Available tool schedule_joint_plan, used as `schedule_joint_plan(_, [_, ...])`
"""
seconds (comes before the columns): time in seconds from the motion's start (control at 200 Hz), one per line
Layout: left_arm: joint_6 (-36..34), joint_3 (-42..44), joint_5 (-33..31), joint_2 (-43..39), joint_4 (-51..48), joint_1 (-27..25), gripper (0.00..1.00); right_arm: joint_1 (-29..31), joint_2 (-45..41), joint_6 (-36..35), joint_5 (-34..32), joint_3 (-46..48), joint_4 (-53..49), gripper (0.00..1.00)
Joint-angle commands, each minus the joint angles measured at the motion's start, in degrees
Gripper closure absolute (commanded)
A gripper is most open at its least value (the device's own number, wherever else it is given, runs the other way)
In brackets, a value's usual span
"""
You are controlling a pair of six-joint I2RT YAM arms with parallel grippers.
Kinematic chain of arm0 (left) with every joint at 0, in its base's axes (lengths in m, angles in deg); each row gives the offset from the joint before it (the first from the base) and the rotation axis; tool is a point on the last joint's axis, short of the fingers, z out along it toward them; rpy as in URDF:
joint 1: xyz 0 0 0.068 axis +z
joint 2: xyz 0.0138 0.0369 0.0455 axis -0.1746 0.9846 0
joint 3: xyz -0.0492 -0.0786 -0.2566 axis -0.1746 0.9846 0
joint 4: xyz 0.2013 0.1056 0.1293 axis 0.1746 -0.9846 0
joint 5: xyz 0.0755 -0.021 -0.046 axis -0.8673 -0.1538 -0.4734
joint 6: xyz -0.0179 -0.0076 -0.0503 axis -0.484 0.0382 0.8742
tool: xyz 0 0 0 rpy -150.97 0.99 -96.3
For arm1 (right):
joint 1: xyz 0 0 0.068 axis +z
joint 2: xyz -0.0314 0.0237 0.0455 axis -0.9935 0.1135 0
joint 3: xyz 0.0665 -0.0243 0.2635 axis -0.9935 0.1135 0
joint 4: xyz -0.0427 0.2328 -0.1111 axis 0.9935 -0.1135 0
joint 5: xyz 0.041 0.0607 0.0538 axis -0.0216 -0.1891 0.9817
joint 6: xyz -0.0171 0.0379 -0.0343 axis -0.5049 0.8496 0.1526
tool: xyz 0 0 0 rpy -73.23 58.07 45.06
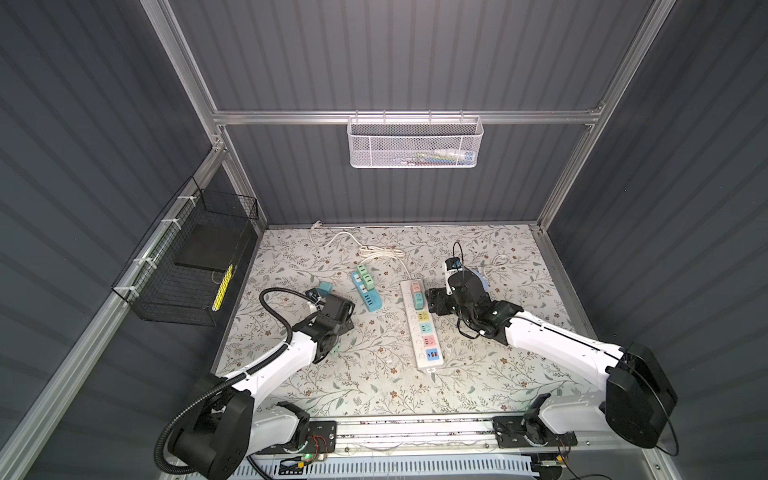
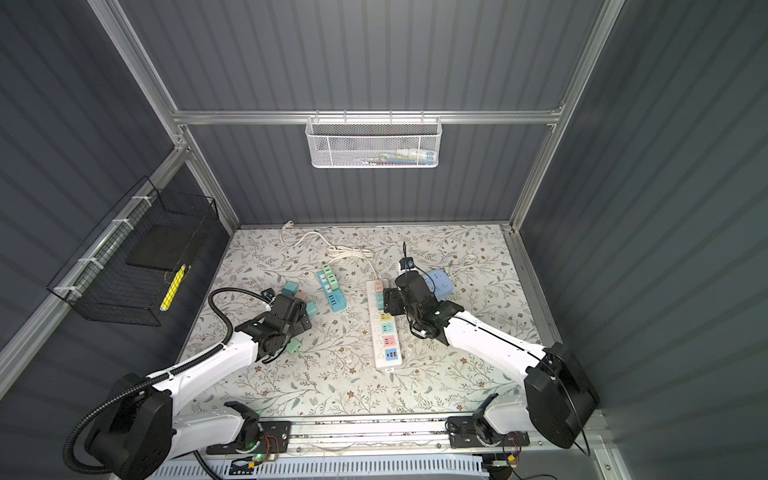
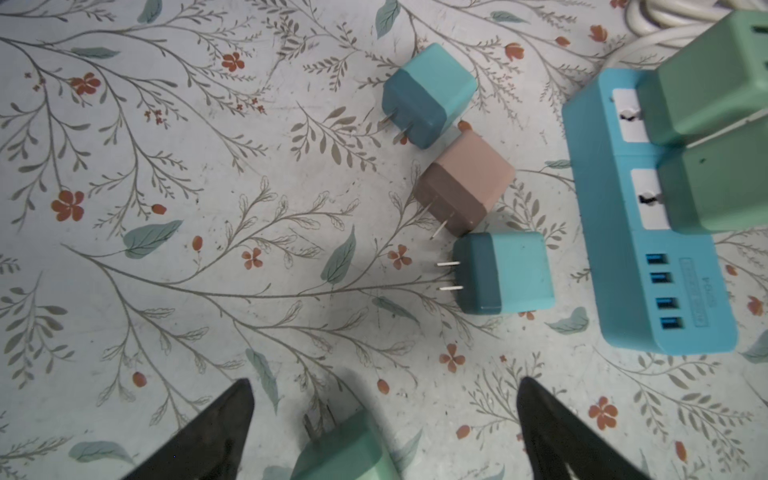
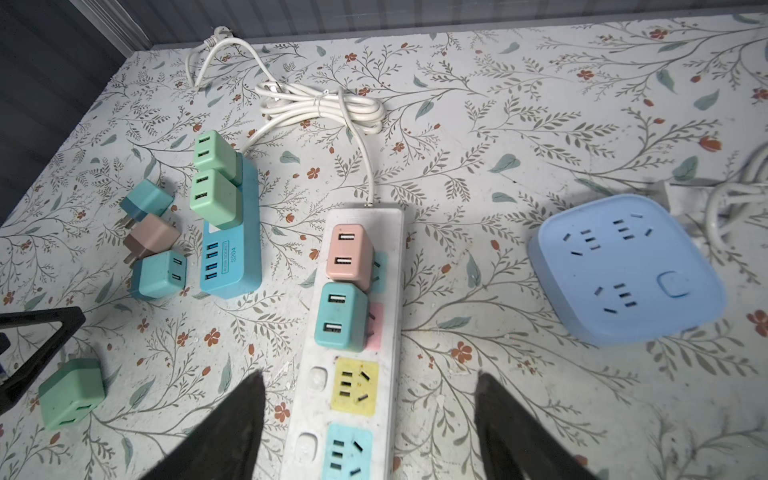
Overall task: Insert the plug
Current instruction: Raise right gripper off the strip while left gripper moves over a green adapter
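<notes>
Right tool [image 1: 433, 301] hovers near the white power strip [image 1: 423, 332].

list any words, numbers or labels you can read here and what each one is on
"S204": printed on the teal power strip, beside its USB ports.
Boxed line of print next to it: too small to read.
White power strip and blue square socket: no readable text.
</notes>
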Motion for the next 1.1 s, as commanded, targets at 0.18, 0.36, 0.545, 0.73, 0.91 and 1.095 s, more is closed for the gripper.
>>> schedule_joint_plan(0.18, [-3.1,0.9,12.6,3.2,4.0,0.3,0.04,-0.1,-2.4,-0.7,-0.6,2.2,-0.3,0.19])
schedule_joint_plan(0.36, [-0.7,2.0,14.7,0.2,3.1,0.0,0.05,-0.1,-3.7,-0.9,-0.6,2.8,-0.7,0.18])
schedule_joint_plan(0.545, [0.4,3.6,15.2,-0.6,2.4,-0.1,0.06,-0.2,-4.1,-1.6,-1.4,2.6,-1.2,0.17])
schedule_joint_plan(0.73, [0.6,3.7,14.7,-2.5,0.9,-0.7,0.07,-0.2,-4.7,-0.9,-1.3,2.8,-1.1,0.17])
schedule_joint_plan(0.91, [-0.6,2.4,10.0,-5.2,-5.1,-0.7,0.04,-0.2,-4.7,-0.9,-0.9,2.9,-1.2,0.16])
schedule_joint_plan(1.095, [1.2,3.9,12.1,-5.1,-8.0,-0.8,0.04,-0.1,-5.0,-0.7,-1.1,3.5,-1.2,0.15])
